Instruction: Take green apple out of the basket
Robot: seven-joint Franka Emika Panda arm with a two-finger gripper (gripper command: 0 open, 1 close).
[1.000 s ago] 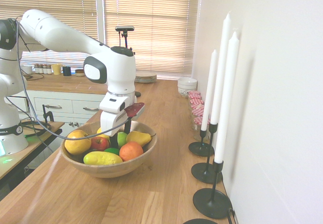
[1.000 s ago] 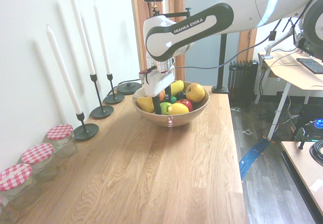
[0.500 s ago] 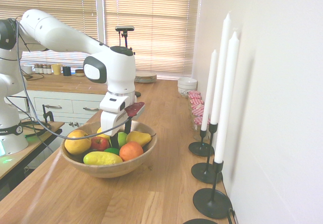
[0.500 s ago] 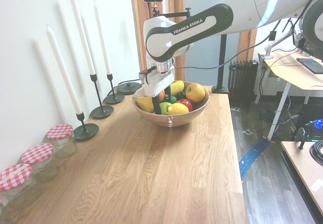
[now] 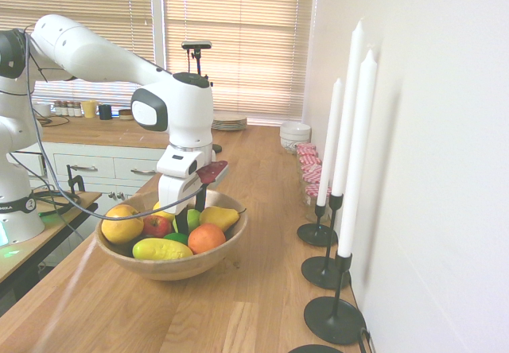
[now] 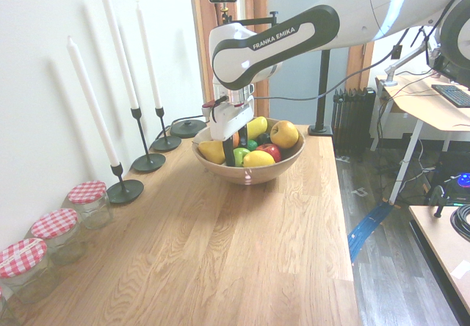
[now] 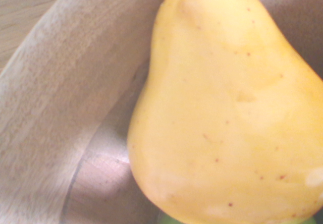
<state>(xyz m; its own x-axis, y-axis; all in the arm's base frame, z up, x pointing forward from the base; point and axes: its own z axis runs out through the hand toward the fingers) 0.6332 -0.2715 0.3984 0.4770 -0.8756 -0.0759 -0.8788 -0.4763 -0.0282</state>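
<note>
Kitchen w/ blinds behind, long wood worktop [image 5: 238,305] along a white wall. Going L to R in my first ext view: white arm comes in from 9 o'clock, gripper [image 5: 189,219] pointing straight down into the basket [image 5: 171,267]. Fingers look pinched onto the green apple [image 5: 192,219], which sits mid-basket, approx centre. Around it: red apple [image 5: 157,226] at its 9, orange [image 5: 206,238] at 5, yellow pear [image 5: 219,217] at 3, lemon [image 5: 161,249] at 7. Further R, black candlesticks w/ white candles [image 5: 350,150] by the wall. Wrist cam: mostly pear [image 7: 227,113] against basket wall [image 7: 55,108].
</note>
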